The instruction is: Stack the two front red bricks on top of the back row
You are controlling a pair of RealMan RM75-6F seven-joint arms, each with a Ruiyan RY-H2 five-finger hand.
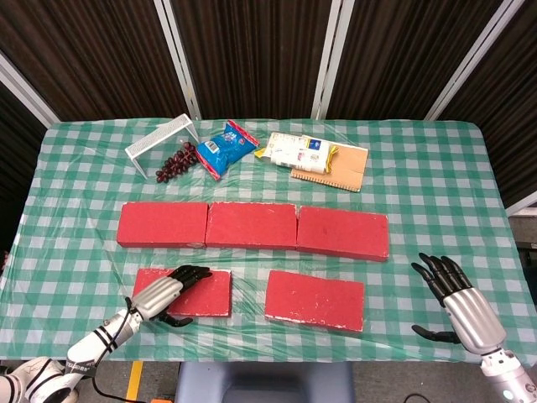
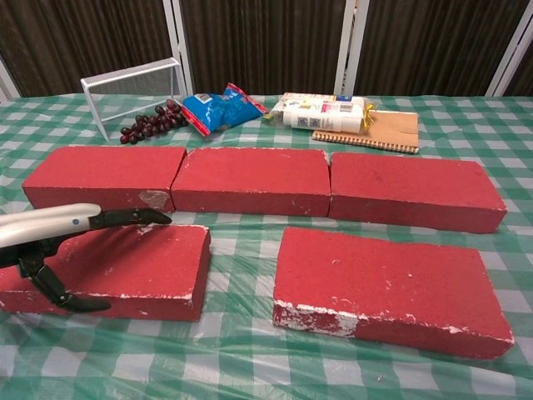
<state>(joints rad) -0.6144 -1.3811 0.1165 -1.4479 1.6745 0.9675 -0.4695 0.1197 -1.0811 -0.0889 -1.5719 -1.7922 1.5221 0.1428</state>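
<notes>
Three red bricks form the back row: left point(image 1: 164, 224), middle point(image 1: 252, 225) and right point(image 1: 342, 232). Two more lie in front, the front left brick point(image 1: 197, 292) point(image 2: 133, 262) and the front right brick point(image 1: 315, 300) point(image 2: 383, 287). My left hand point(image 1: 164, 292) point(image 2: 58, 233) lies over the front left brick's near left part. Its fingers stretch flat across the top and its thumb point(image 2: 62, 298) stands apart by the front face. The brick lies flat on the table. My right hand point(image 1: 460, 300) hovers at the near right, fingers spread, holding nothing.
At the back lie a white wire rack point(image 1: 162, 137), dark grapes point(image 1: 174, 161), a blue snack bag point(image 1: 226, 149), a white packet point(image 1: 294, 152) and a cardboard sheet point(image 1: 340, 170). A green checked cloth point(image 1: 436, 193) covers the table.
</notes>
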